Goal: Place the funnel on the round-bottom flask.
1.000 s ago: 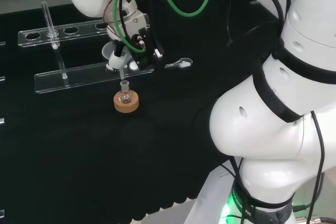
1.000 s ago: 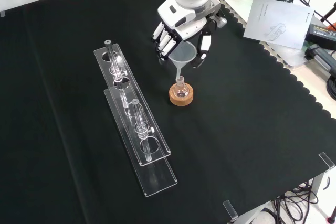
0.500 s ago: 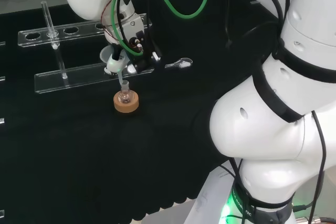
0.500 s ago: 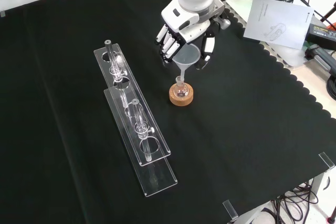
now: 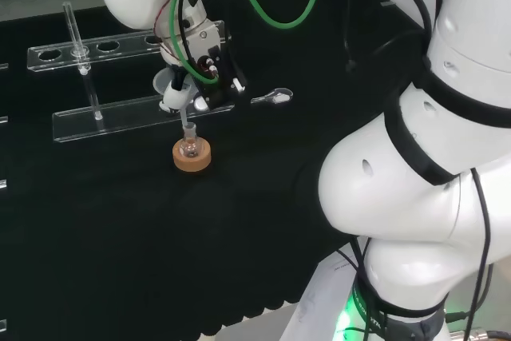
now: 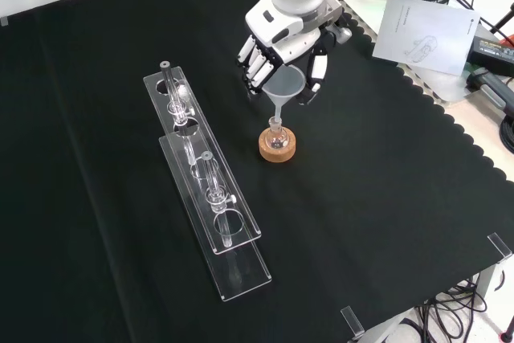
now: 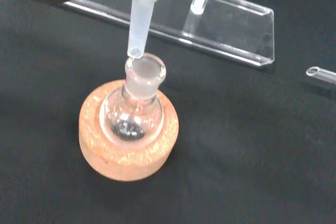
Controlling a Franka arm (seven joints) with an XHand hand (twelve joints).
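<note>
A small round-bottom flask (image 6: pixel 277 134) stands upright in a cork ring (image 6: pixel 279 149) on the black cloth. The hand (image 6: pixel 283 36) hangs above it, its fingers (image 6: pixel 255 62) and thumb curled round the rim of a clear plastic funnel (image 6: pixel 285 86). In the wrist view the funnel (image 7: pixel 143 3) points its stem down, and the stem's tip sits just at the edge of the flask's (image 7: pixel 134 114) open neck, not inside it. In the head view the hand (image 5: pixel 204 61) holds the funnel (image 5: pixel 168 84) above the flask (image 5: pixel 189 146) and cork ring (image 5: pixel 192 160).
One clear two-level rack holding test tubes lies to the left of the flask in the front view. The rack (image 7: pixel 231 35) stands close behind the flask in the wrist view. A small glass piece (image 5: pixel 273 97) lies to the right in the head view. Paper (image 6: pixel 426 26) lies past the cloth's edge.
The hand with the funnel has barely moved. The stem stays over the flask's neck. The flask and ring have not moved.
</note>
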